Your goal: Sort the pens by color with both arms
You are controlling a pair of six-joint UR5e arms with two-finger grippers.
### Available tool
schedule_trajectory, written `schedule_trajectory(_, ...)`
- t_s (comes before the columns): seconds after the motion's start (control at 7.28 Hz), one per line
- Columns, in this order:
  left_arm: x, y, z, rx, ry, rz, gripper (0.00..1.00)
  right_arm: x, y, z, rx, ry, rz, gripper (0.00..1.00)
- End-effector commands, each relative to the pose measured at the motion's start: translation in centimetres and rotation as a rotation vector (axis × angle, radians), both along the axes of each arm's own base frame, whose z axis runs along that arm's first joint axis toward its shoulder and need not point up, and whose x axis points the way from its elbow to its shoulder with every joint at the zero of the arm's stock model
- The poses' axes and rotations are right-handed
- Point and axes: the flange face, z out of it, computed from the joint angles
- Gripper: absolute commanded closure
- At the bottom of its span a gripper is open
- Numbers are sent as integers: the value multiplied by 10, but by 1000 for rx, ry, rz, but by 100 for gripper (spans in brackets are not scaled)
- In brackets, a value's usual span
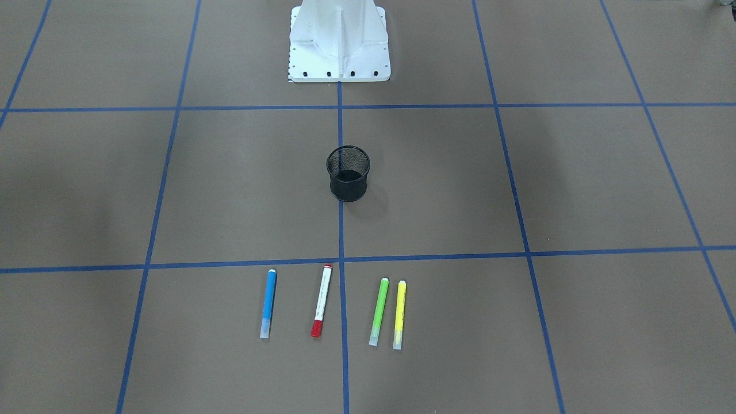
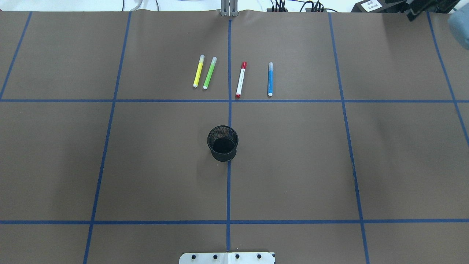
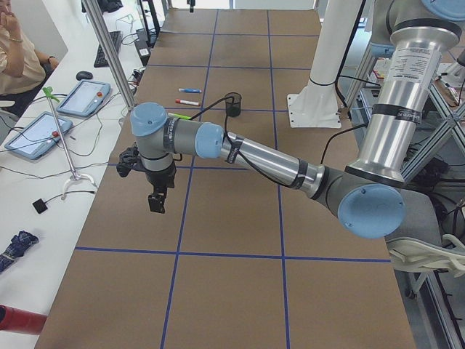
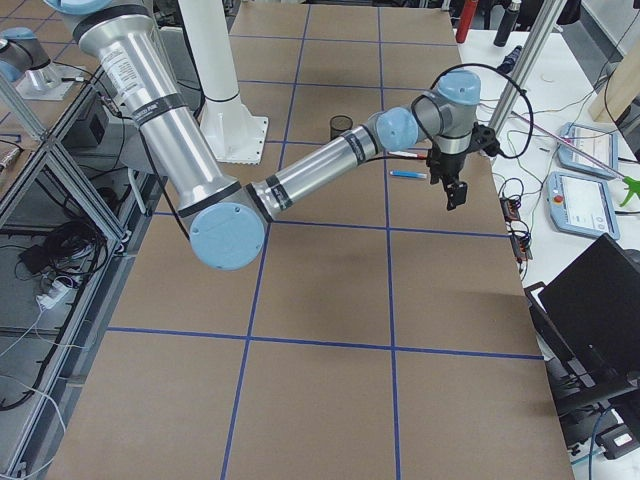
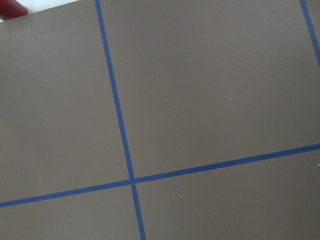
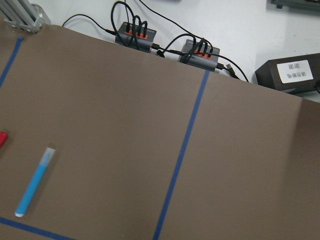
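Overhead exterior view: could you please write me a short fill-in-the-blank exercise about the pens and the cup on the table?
1. The pen lying closest to the yellow pen is ____ in colour.
2. The black mesh cup holds ____ pens.
3. The red-ended pen lies between the green pen and the ____ pen.
Missing words: green; no; blue.

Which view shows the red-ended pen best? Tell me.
Exterior front-facing: the red-ended pen lies whole and largest there. Overhead shows it smaller, side views tiny, right wrist only a red tip, left wrist nothing.
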Motion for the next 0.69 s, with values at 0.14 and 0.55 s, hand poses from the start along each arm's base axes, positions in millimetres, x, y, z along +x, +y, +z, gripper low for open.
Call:
schedule_trajectory(0.14, -5, 52, 63, -39, -7, -10, 0, 94, 96, 161, -108, 35, -33, 0)
schedule_trajectory(0.55, -3, 76, 101, -84, 3, -2, 0, 120, 181, 252, -149, 59, 6, 0)
